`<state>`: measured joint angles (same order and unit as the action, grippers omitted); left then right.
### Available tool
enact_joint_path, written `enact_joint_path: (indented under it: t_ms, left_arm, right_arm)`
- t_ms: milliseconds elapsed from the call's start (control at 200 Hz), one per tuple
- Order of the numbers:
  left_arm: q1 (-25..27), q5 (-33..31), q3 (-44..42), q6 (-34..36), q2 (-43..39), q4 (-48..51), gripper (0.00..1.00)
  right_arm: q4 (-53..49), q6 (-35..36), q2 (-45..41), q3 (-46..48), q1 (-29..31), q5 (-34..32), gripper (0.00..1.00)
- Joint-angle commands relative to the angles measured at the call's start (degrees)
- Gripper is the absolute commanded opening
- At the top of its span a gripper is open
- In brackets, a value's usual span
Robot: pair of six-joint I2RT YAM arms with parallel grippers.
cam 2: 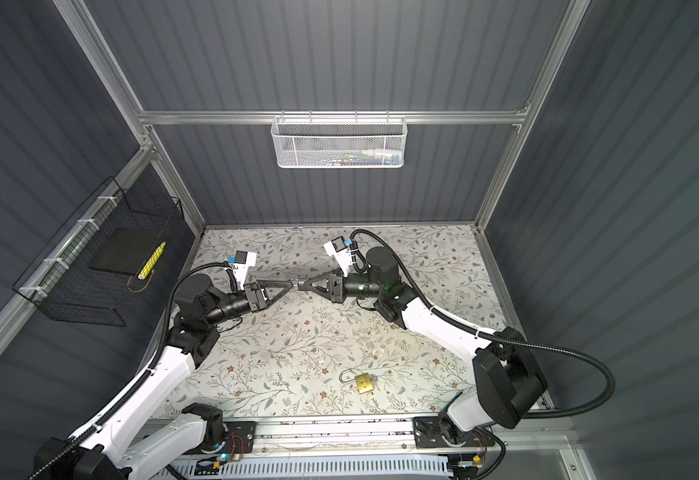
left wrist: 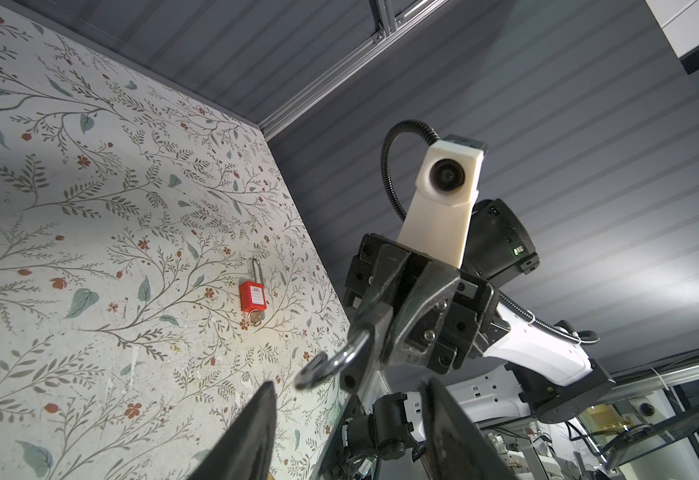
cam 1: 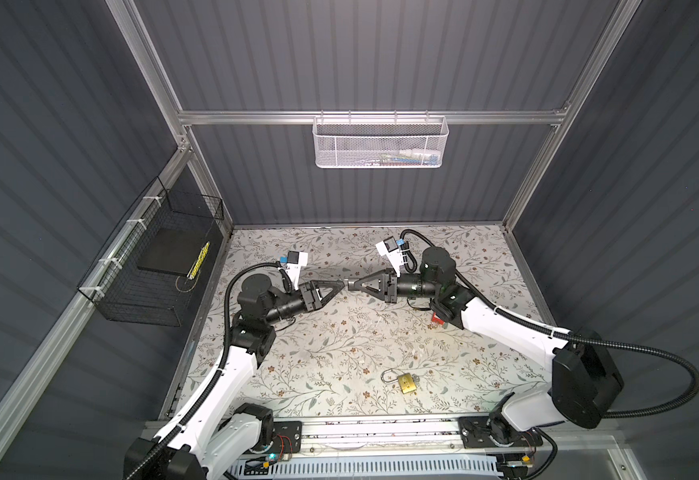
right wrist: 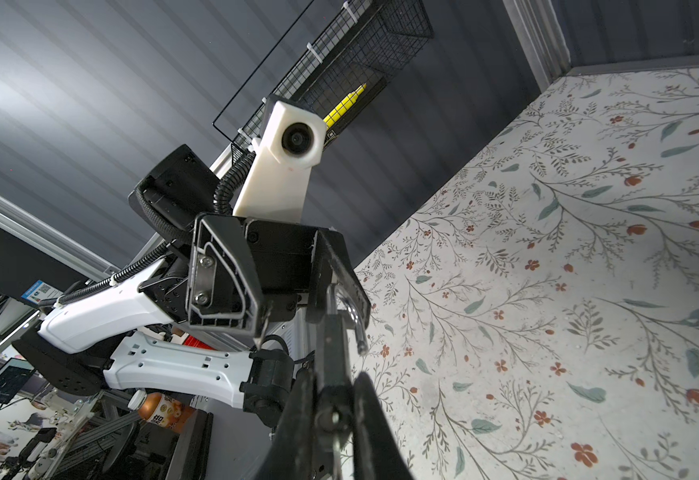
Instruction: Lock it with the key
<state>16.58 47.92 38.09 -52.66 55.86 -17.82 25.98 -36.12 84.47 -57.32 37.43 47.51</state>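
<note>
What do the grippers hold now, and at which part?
The right gripper is shut on a dark padlock, gripped by its body; the silver shackle sticks out. The left gripper stands open at that shackle and holds nothing.

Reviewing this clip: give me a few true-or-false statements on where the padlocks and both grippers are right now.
The right gripper is shut on a dark padlock with a silver shackle. True.
The brass padlock sits in the left gripper. False: it lies on the floral-patterned table, untouched.
The left gripper's jaws stand apart, holding nothing. True.
The two grippers are far apart. False: their tips nearly meet above the table.
</note>
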Motion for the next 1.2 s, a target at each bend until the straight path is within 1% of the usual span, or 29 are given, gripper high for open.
enact_joint_path:
  t_ms: [0,55,110,180,255,310,345,440,615,840,970,1116,1196]
  left_arm:
    - [0.3,1.0,0.6,0.9,-1.1,-0.9,0.53]
    - [0.3,0.6,0.7,1.2,-1.3,-0.6,0.53]
    - [0.3,-0.1,0.7,1.5,-1.7,-0.1,0.6]
    - [0.3,-0.1,0.4,0.9,-1.6,-1.2,0.64]
    - [0.3,1.0,-0.4,-1.9,-0.9,-5.9,0.65]
    - [0.3,1.3,-0.5,-2.7,-0.4,-7.4,0.65]
    - [0.3,1.3,-0.5,-2.7,-0.2,-7.5,0.64]
    - [0.3,1.0,-0.8,-2.7,-0.2,-7.7,0.57]
    - [0.3,1.5,-0.7,-2.5,-0.4,-7.2,0.4]
    - [0.3,1.5,-0.8,-1.6,-1.0,-5.6,0.3]
    - [0.3,1.3,-1.0,-1.3,-1.1,-5.6,0.29]
    - [0.3,1.3,-1.1,-1.6,-1.2,-5.5,0.31]
    - [0.3,1.3,-1.2,-1.6,-1.4,-5.5,0.29]
  right_arm:
    - [2.6,-1.0,-0.5,0.0,-0.1,1.9,0.0]
    - [2.7,-1.4,-0.4,-0.1,-0.2,2.4,0.0]
    - [3.1,-2.1,-0.4,-0.1,-0.3,3.0,0.0]
    - [3.4,-2.7,-0.5,-0.1,-0.3,3.7,0.0]
    - [3.2,-2.8,-0.5,0.0,-0.3,4.5,0.0]
    - [3.2,-3.1,-0.6,0.2,-0.3,4.6,0.0]
    - [3.0,-3.0,-0.6,0.2,-0.3,4.7,0.0]
    - [2.2,-2.5,-0.5,0.2,-0.3,4.5,0.0]
    - [1.9,-2.1,-0.2,0.2,-0.4,3.8,0.0]
    - [5.1,-4.2,0.2,-0.1,-0.6,5.0,0.0]
    - [5.3,-4.2,-0.2,0.1,-0.7,5.1,0.0]
    - [4.9,-4.1,-0.6,0.2,-0.9,5.3,0.0]
    - [4.7,-4.0,-0.8,0.4,-1.1,5.2,0.0]
